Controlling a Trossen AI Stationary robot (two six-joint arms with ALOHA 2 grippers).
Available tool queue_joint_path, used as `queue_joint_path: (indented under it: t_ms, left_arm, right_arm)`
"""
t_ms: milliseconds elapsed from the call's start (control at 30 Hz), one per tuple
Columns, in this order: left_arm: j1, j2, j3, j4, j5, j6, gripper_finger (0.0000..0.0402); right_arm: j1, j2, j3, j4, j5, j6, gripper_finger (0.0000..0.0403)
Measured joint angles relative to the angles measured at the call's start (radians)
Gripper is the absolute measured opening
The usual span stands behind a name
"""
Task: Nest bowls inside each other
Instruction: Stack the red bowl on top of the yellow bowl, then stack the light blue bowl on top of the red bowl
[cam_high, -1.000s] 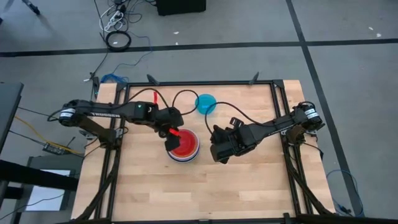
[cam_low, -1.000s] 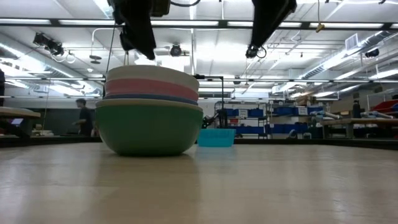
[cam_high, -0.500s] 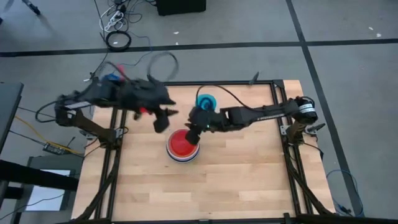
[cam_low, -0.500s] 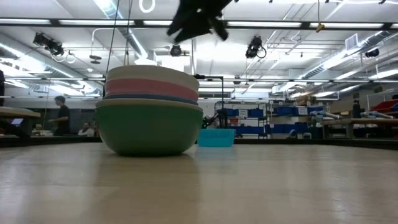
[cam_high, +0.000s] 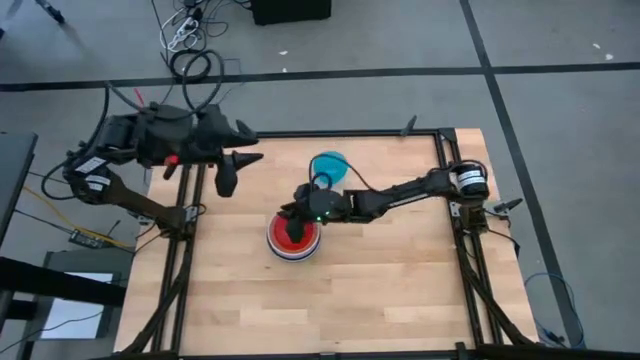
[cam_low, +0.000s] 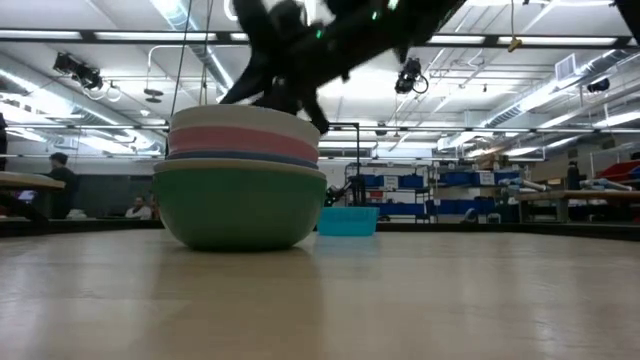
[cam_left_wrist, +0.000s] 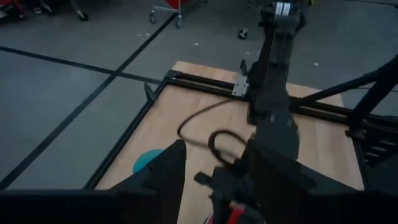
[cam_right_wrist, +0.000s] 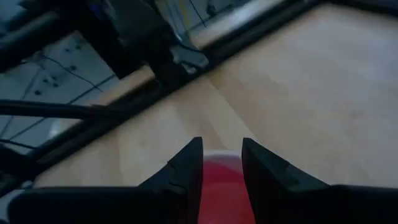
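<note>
A stack of nested bowls stands in the middle of the table. From above its innermost bowl is red. From the side it shows a green bowl at the bottom, with blue, pink and pale rims above it. A cyan bowl sits alone on its base farther back. My right gripper is open, with a narrow gap, and reaches slantwise down over the stack's top. My left gripper is open and raised near the table's far left corner. My right gripper has its fingertips just over the red bowl's far rim, coming in slanting from the table's right. The red bowl shows between the fingers. Whether they touch the bowl cannot be told.
A black frame rail runs around the wooden table top, which is bare in front of and to the right of the stack. Cables loop off both arms. People and shelves show in the room behind.
My left gripper has risen and drawn back from the stack toward the table's far left corner, tipping up toward level. My right gripper has swung from the right of the stack past the cyan bowl, then sunk toward the stack's top. The bowls have stayed put.
</note>
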Motion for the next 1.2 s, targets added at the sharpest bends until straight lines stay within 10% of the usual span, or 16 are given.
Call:
queue_joint_path:
  t_ms: [367, 667, 833, 1200]
  left_arm:
    - [0.0, 0.01, -0.003, -0.089, -0.007, -0.004, 0.0179]
    - [-0.016, 0.007, -0.111, -0.222, -0.009, -0.117, 0.0179]
    - [-0.108, 0.007, -0.357, -0.181, -0.007, -0.281, 0.0179]
    - [-0.297, 0.012, -0.98, 0.415, -0.003, -0.48, 0.0179]
  right_arm:
    - [0.008, 0.042, 0.001, 0.025, -0.068, 0.027, 0.01]
    - [-0.034, -0.162, 0.002, -0.336, 0.11, -0.184, 0.01]
    - [-0.099, -0.277, 0.002, -0.624, 0.142, -0.204, 0.01]
    - [-0.263, -0.311, 0.001, -0.938, -0.216, -0.259, 0.012]
